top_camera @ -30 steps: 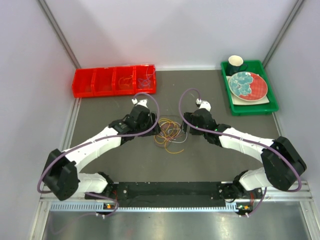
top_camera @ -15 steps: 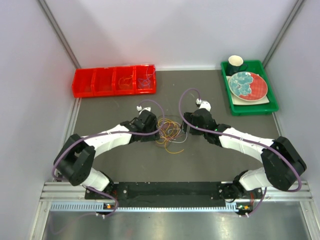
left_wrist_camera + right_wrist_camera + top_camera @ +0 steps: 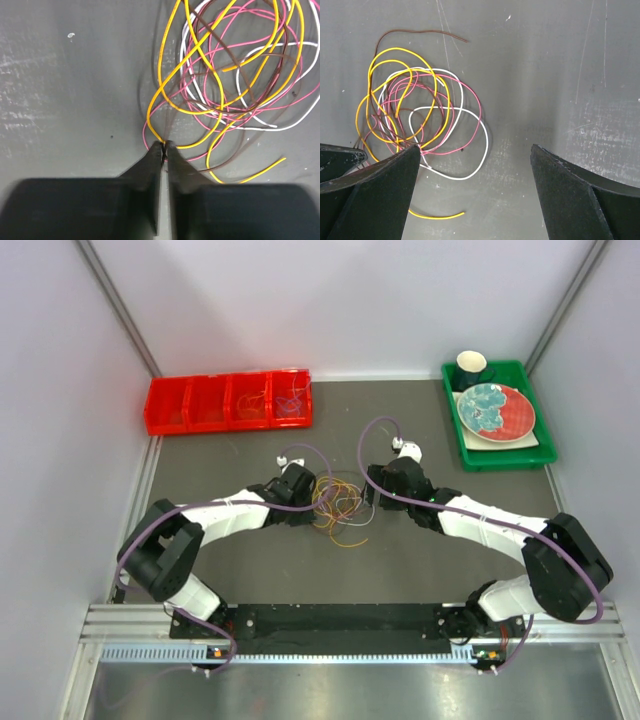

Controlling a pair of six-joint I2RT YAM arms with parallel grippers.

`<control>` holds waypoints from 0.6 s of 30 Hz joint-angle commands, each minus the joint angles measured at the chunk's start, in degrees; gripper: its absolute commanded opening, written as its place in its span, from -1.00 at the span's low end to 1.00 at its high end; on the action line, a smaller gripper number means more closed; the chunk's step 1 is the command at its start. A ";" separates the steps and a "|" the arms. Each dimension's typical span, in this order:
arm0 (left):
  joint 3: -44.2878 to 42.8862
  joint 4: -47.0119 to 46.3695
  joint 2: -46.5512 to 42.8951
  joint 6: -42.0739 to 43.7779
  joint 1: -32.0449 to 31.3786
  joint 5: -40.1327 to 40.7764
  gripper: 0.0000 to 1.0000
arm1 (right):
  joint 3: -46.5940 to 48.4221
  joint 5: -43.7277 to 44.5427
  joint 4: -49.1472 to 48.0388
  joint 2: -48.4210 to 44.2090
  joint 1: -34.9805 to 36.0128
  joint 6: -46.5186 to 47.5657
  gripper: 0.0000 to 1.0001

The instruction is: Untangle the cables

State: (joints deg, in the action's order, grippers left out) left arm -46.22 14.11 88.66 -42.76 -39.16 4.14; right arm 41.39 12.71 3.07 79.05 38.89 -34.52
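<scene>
Cables (image 3: pixel 338 502): one tangled bunch on the dark counter (image 3: pixel 420 440), between the two arms. Orange, pink, white and brown loops are seen overlapping.

Left claw (image 3: pixel 163 146): jaws brought almost together at the left edge of the bunch, with an orange strand (image 3: pixel 159 70) pinched at the very tips. A pink strand (image 3: pixel 145 131) runs in at the same spot. Whether it is also caught cannot be told, as the tips hide the crossing.

Right claw (image 3: pixel 475 150): jaws wide apart, nothing held, placed at the right side of the bunch.

Step in hand, as judged: one strand is to be drawn out of the tangle. This is best done slowly and low, pulling away to the left so that loops slide off rather than tighten. The rest of the bunch should be held back by the right claw, closed on a white or pink loop on the side away from the pinch. If the whole bunch is dragged along, the pull should be stopped and the grip retaken on a single strand
</scene>
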 commanded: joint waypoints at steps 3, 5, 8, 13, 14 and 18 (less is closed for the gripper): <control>-0.36 -2.16 -0.86 -0.13 -0.22 -0.19 -1.00 | 2.91 0.12 -0.35 -0.39 0.75 0.25 0.80; -1.41 -1.28 -1.64 0.05 -0.22 -0.19 -1.00 | 2.91 0.12 -0.26 -0.47 0.83 0.25 0.80; -4.04 1.70 -4.45 1.18 -0.22 0.51 -1.00 | 2.91 0.12 -0.35 -0.38 0.83 0.25 0.80; -14.57 11.09 -10.34 6.71 -0.22 5.25 -1.00 | 3.17 0.12 -0.17 -0.03 0.83 0.33 0.80; -16.43 12.86 -11.83 7.60 -0.22 6.13 -1.00 | 3.26 0.12 0.00 -0.03 0.83 0.33 0.80; -25.57 17.61 -15.09 11.55 -0.31 9.65 -1.00 | 3.09 0.12 -0.08 -0.21 0.75 0.33 0.80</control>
State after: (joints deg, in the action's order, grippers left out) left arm -63.37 26.61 79.20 -36.64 -39.18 8.86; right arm 41.41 12.71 3.11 79.05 38.89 -34.52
